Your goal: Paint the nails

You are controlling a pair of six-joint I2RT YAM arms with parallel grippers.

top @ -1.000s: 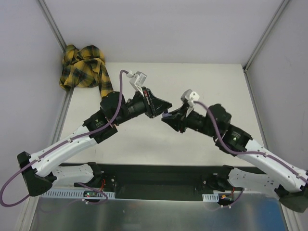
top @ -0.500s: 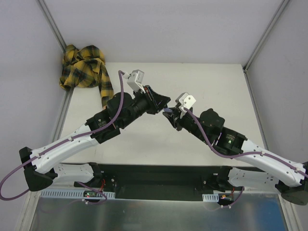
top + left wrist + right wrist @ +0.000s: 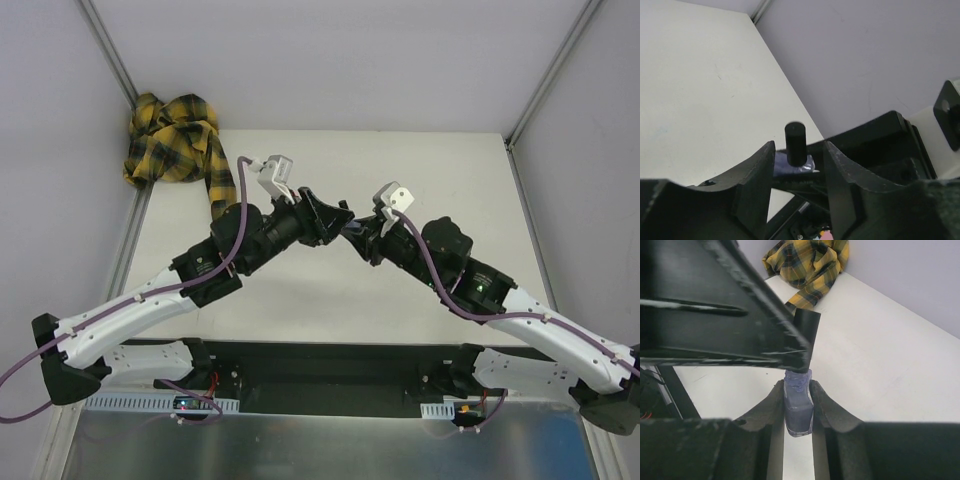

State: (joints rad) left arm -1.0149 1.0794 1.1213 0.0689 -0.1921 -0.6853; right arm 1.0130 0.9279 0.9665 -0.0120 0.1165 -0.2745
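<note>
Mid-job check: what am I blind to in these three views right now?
1. Nails and fake hand: in no view. The top view shows only the plaid cloth running under the left arm.
2. Bottle: in the top view, partly hidden where the left end effector and right end effector meet.
3. Bottle's sides: right wrist view, covered by the fingers holding it.
</note>
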